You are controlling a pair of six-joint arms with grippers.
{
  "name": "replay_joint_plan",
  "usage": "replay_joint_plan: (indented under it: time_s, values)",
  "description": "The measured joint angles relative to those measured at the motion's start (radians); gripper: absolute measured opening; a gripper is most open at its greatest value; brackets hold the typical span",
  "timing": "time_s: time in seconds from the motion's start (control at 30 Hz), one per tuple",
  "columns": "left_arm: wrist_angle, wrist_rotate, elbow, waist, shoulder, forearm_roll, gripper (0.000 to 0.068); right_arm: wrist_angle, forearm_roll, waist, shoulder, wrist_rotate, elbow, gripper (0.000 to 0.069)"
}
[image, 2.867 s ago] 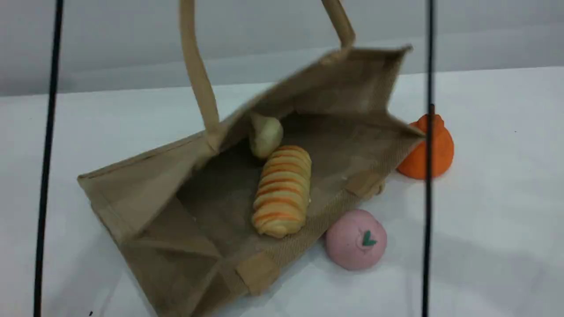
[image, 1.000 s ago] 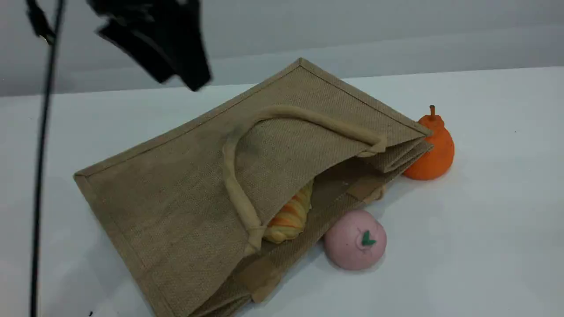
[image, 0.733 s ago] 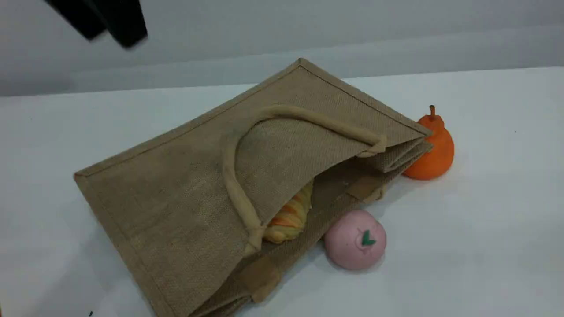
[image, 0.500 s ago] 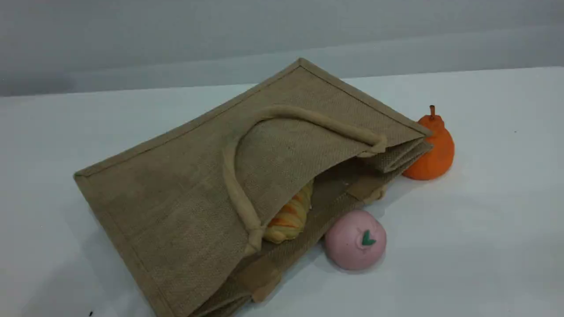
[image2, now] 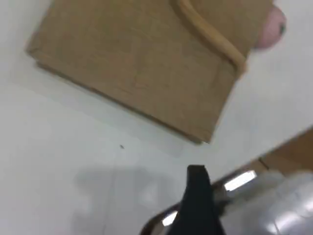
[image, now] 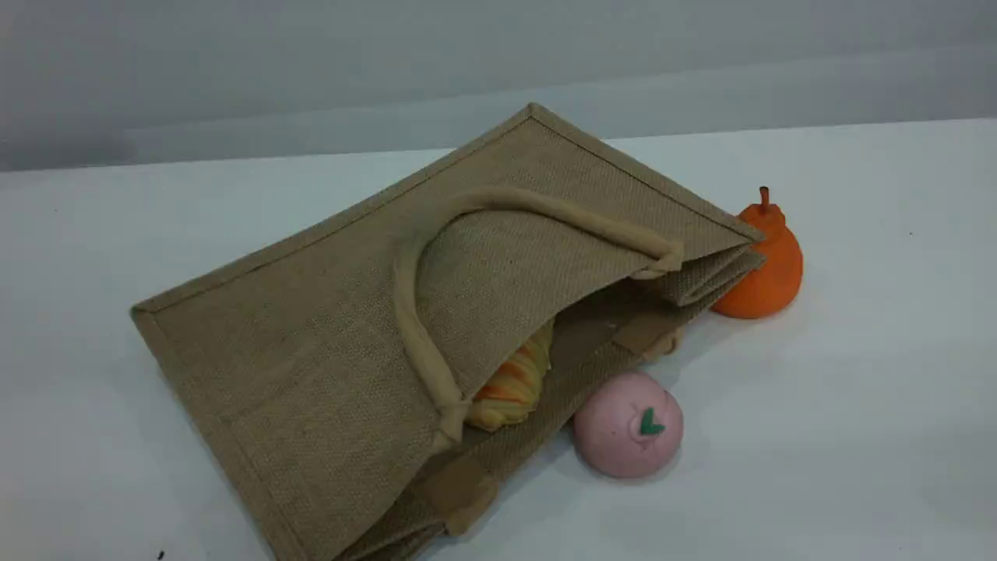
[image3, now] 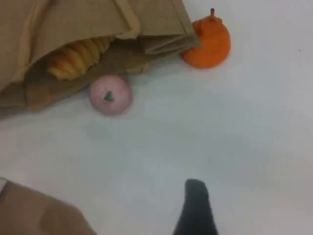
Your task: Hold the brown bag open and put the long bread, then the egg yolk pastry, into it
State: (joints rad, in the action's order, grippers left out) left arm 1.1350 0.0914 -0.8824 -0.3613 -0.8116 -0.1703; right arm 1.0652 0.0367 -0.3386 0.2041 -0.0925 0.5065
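- Jute-brown: the brown bag lies flat on its side on the white table, mouth sagged nearly closed, top handle draped over its upper panel
- long bread sits just inside the bag's mouth, striped end showing under the upper panel
- egg yolk pastry not seen in any view (maybe deeper in the bag, can't confirm)
- left gripper over bare table beside the bag, away from its mouth, one fingertip shown, can't tell if jaws are apart or together
- right gripper well off the bag's mouth side, jaws spread, nothing in them
- step reads as wrap-up: keep both arms clear of the bag so nothing snags the handle or rolls the bread out; if checking the pastry, raise the top handle gently
- counts: 1 bag, 1 full handle plus a bit of a second handle under the mouth, 1 bread, 0 pastries visible, 1 pink ball just beside the bag's mouth, 1 orange fruit at the bag's far mouth corner, 2 grippers
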Motion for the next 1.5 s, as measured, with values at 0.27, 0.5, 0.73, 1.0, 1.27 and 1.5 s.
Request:
replay_joint_plan:
  time_s: [0.27, 0.5, 0.73, 1.0, 1.27, 1.5]
  values:
    - [-0.072, -0.129, 0.291, 0.0, 0.432, 0.135, 0.0505, 0.002, 0.0, 0.0, 0.0, 0.0, 0.0, 0.0475]
    - [-0.081, -0.129, 0.363, 0.0, 0.69, 0.17, 0.0505, 0.002, 0.0, 0.003, -0.013, 0.0, 0.0, 0.0475]
    - [-0.055, -0.128, 0.379, 0.0, 0.717, 0.17, 0.0505, 0.002, -0.004, 0.151, -0.091, 0.0, 0.0, 0.0475]
    - [-0.055, -0.128, 0.379, 0.0, 0.716, 0.17, 0.0505, 0.003, -0.007, 0.32, -0.207, 0.0, 0.001, 0.0475]
    - [-0.056, -0.126, 0.379, 0.038, 0.748, 0.17, 0.0505, 0.002, -0.022, 0.308, -0.204, 0.0, 0.0, 0.0475]
    - [-0.055, -0.127, 0.377, 0.246, 0.813, 0.17, 0.0505, 0.001, -0.022, 0.308, -0.204, 0.0, 0.0, 0.0475]
